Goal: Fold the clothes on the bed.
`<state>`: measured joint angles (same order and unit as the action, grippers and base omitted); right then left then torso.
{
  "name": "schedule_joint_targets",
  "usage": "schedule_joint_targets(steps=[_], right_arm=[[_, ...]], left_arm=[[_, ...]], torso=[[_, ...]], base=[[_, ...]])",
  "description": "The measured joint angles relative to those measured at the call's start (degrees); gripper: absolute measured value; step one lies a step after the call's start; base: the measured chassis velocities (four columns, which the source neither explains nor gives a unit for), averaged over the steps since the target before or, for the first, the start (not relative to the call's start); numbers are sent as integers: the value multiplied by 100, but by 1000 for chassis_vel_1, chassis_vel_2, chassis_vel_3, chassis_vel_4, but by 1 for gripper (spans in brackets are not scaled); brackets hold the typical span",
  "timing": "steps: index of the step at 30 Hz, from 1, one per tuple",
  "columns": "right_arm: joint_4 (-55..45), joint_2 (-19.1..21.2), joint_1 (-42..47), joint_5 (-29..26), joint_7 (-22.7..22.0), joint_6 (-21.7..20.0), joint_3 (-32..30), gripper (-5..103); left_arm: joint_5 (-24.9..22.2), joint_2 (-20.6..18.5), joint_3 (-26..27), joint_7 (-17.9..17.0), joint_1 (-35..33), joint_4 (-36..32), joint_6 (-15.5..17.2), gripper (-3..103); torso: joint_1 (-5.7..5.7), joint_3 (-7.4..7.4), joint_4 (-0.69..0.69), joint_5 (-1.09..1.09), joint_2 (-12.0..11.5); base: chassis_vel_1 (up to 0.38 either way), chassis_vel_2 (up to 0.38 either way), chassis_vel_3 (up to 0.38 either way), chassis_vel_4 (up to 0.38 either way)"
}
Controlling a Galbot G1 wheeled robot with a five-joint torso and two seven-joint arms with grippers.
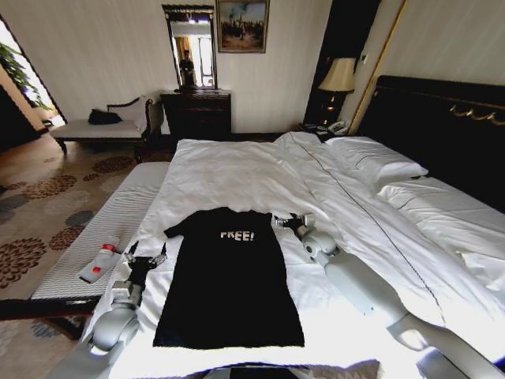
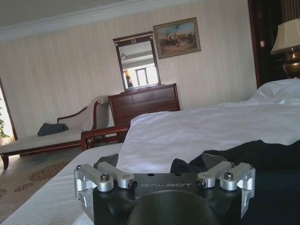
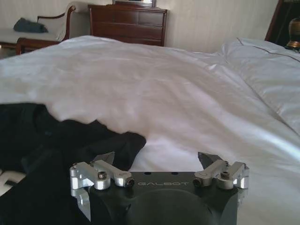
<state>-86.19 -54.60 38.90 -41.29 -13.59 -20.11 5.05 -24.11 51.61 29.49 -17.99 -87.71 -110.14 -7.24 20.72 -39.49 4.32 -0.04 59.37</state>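
The head view looks down from above one long side of the large white-sheeted bed (image 1: 260,170) toward the dark wooden dresser (image 1: 196,113). Each wrist view sits low, just above the sheets behind its own claw, facing that same far wall. All three share the dresser and white bedding.

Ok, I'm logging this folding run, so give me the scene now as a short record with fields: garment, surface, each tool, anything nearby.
garment: black short-sleeved T-shirt with white lettering, lying flat and unfolded, collar toward the dresser
surface: large bed with white duvet
left tool: open, beside the shirt's left sleeve, low over the duvet
right tool: open, at the shirt's right sleeve, low over the duvet
nearby: striped bench beside the bed, with a white bottle with a red cap on it
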Motion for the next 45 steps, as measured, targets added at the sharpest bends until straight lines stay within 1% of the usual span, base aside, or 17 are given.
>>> schedule_joint_targets(steps=[3, 6, 7, 10, 16, 18, 21, 23, 26, 28, 30, 32, 33, 36, 41, 43, 45], right_arm=[[-1, -24, 48, 112, 24, 18, 43, 100], [-131, -38, 223, 488, 91, 86, 213, 100], [-131, -38, 223, 488, 91, 86, 213, 100], [-386, 32, 457, 909, 185, 198, 313, 100], [-793, 213, 921, 1294, 327, 315, 321, 100], [-838, 245, 1018, 1355, 340, 371, 259, 100], [-970, 264, 1142, 1180, 243, 404, 22, 100], [-1077, 279, 1197, 893, 104, 405, -212, 100], [-1178, 396, 1397, 523, -8, 456, -849, 100], [-1188, 421, 1453, 485, -16, 468, -980, 100], [-1250, 500, 1781, 314, -40, 486, -1572, 100], [-1325, 535, 2036, 256, -45, 489, -1919, 100], [-1325, 535, 2036, 256, -45, 489, -1919, 100], [-1451, 545, 2487, 251, -46, 492, -2432, 100], [-1540, 504, 2748, 254, -74, 466, -2644, 100], [-1565, 504, 2773, 258, -92, 443, -2640, 100], [-1613, 519, 2867, 259, -101, 423, -2694, 100]], left_arm=[[0, 0, 9, -4, -10, -15, 3, 100], [0, -12, 97, -6, -85, -52, 6, 100], [0, -12, 97, -6, -85, -52, 6, 100], [1, -11, 150, -3, -144, -69, 6, 100], [27, 11, 70, 2, -135, -82, 13, 100], [26, 11, 22, 2, -103, -80, 26, 100], [-71, 11, -55, -18, -8, -27, 78, 100], [-229, 9, -96, -52, 105, 50, 137, 100], [-814, -25, -209, -149, 479, 347, 380, 100], [-947, -29, -243, -173, 566, 425, 434, 100], [-1516, -31, -428, -276, 1048, 844, 642, 100], [-1840, -30, -585, -343, 1386, 1067, 780, 100], [-1840, -30, -585, -343, 1386, 1067, 780, 100], [-2211, -29, -859, -397, 1945, 1381, 943, 100], [-2565, -19, -973, -395, 2297, 1597, 1094, 100], [-2722, -20, -924, -393, 2341, 1687, 1187, 100], [-2838, -21, -906, -403, 2420, 1790, 1226, 100]], torso=[[0, 0, -1, 1, 0], [0, 0, 0, 1, 0], [0, 0, 0, 1, 0], [0, 0, 0, 0, 0], [0, 0, 1, 0, 0], [0, 0, 2, 1, 0], [0, 0, 1, 1, 0], [0, 0, -1, 1, 0], [0, 0, -1, 1, 0], [0, 0, 0, 0, 0], [0, 0, 3, 1, 0], [0, 0, 3, 1, 0], [0, 0, 3, 1, 0], [0, 0, 3, 0, -1], [0, 0, 5, 2, -1], [0, -1, -3, 0, -2], [0, -1, -6, 2, -1]], base=[[0, 0, 0, 0], [0, 0, 0, 0], [0, 0, 0, 0], [0, 0, 0, 0], [0, 0, 0, 0], [0, 0, 0, 0], [0, 0, 0, 0], [0, 0, 0, 0], [0, 0, 0, 0], [0, 0, 0, 0], [0, 0, 0, 0], [0, 0, 0, 0], [0, 0, 0, 0], [0, 0, 0, 0], [0, 0, 0, 0], [0, 0, 0, 0], [0, 0, 0, 0]])
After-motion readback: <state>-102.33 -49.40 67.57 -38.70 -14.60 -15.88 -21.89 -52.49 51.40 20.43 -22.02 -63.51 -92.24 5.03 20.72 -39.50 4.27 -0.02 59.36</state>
